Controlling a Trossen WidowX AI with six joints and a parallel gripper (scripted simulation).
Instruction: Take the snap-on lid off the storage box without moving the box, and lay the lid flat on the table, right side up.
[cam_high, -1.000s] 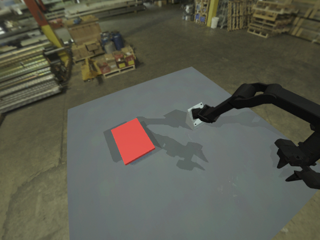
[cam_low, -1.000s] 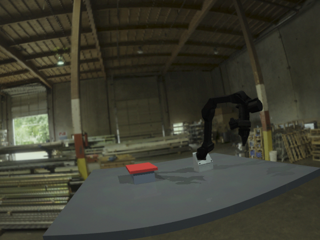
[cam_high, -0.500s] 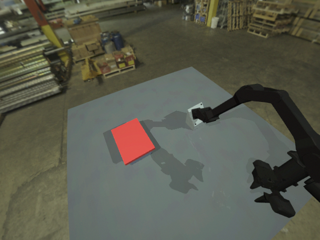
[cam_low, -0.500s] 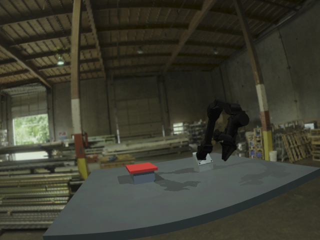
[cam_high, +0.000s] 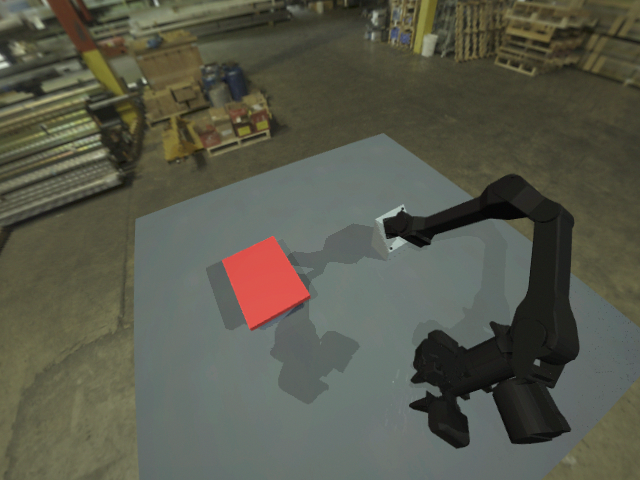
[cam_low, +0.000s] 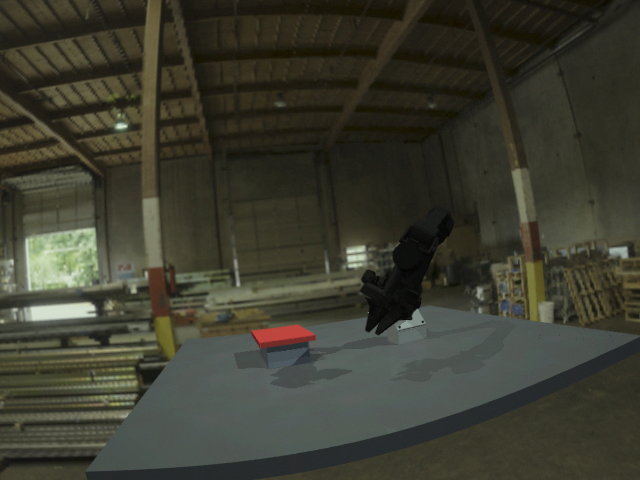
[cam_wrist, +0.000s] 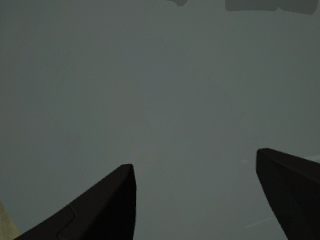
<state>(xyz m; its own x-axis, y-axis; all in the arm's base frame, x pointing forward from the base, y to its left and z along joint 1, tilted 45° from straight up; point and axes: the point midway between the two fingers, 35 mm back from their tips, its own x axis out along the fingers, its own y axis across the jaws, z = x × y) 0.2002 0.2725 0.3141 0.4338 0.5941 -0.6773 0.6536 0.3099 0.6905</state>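
lid (cam_high: 265, 282): red, flat, seated on the box (cam_low: 285, 354). I take it as still snapped on. Nothing is touching it.
box: grey-blue, mostly under the lid. It sits well apart from the arm's white base mount (cam_high: 391, 236), on the side away from the arm.
gripper (cam_high: 442, 392): well apart from the lid, on the same side of it as the base mount, in the air above the surface (cam_high: 217, 403).
jaws: part open, about half spread, nothing between them. The wrist view shows both fingertips with only bare grey surface in the gap.
bearing: in the top view the lid lies up and to the left of the gripper. My judgement is the next move is a long reach across to it.
lid long axis: a rectangle turned at an angle to the surface edges. In the top view its long sides run from upper left to lower right. I'd expect to turn the wrist so the jaws span the short width at an edge.
hidden: the lid and box are not in the wrist view at all, only surface and arm shadow.
hard to see: the snap rim and lip are too small in the top and exterior views. I can't tell where the lid overhangs enough to grip.
height: the exterior view shows the gripper tilted down above the surface. The gap below it is not readable.
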